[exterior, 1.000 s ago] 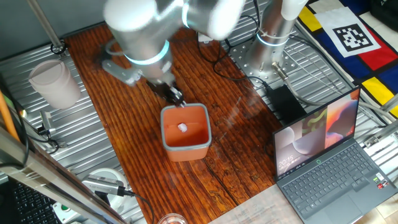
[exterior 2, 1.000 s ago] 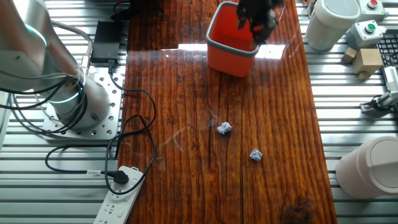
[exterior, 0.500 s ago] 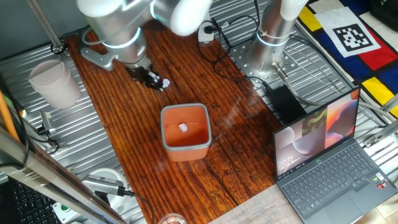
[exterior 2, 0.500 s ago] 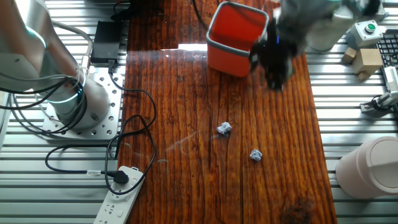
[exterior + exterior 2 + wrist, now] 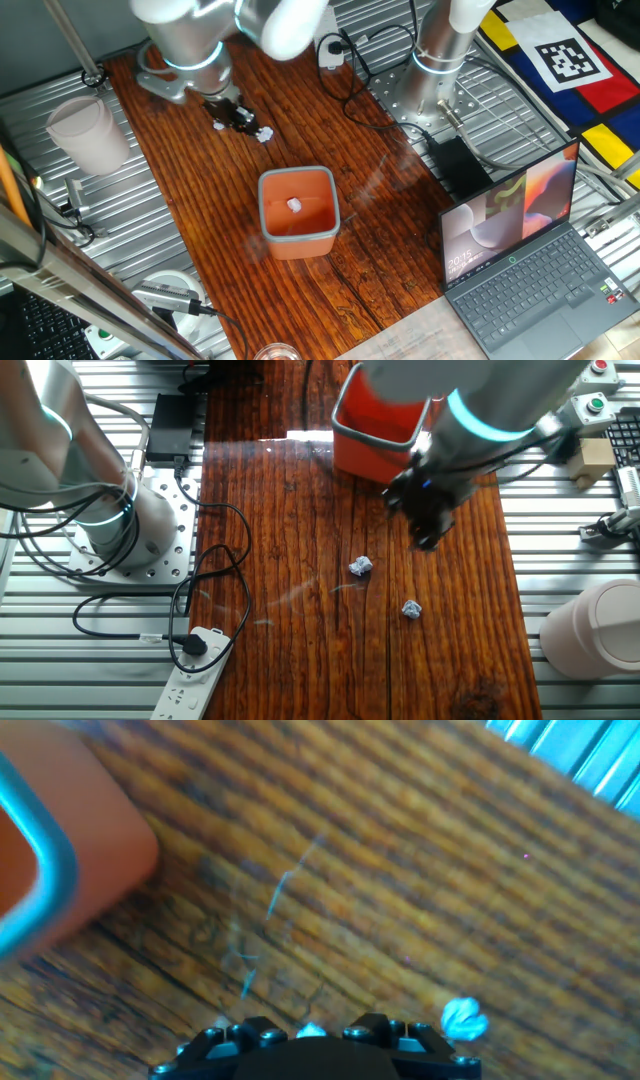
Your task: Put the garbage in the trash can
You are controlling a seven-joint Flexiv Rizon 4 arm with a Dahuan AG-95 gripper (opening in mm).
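Observation:
The orange trash can (image 5: 296,235) stands mid-table with one white scrap (image 5: 295,205) inside. My gripper (image 5: 238,118) hangs low over the wood behind and left of it, jaws apart with nothing between them. A scrap of garbage (image 5: 265,133) lies just beside the fingertips. The other fixed view shows the gripper (image 5: 428,530) past the bin (image 5: 362,448), with two scraps on the wood: one (image 5: 361,566) nearby and one (image 5: 411,609) farther on. The hand view is blurred; it shows the bin's corner (image 5: 70,860) at left and two scraps (image 5: 463,1017) (image 5: 312,1031) at the bottom.
A translucent white cup (image 5: 88,133) stands at the table's left edge. An open laptop (image 5: 525,260) sits at the right. The arm's base (image 5: 110,510), cables and a power strip (image 5: 190,685) are on the metal slats. A white container (image 5: 598,628) stands near the far scrap.
The gripper has left the spot above the bin and moved away toward the two scraps on the wood, coming down closer to the table. One scrap stays in the bin.

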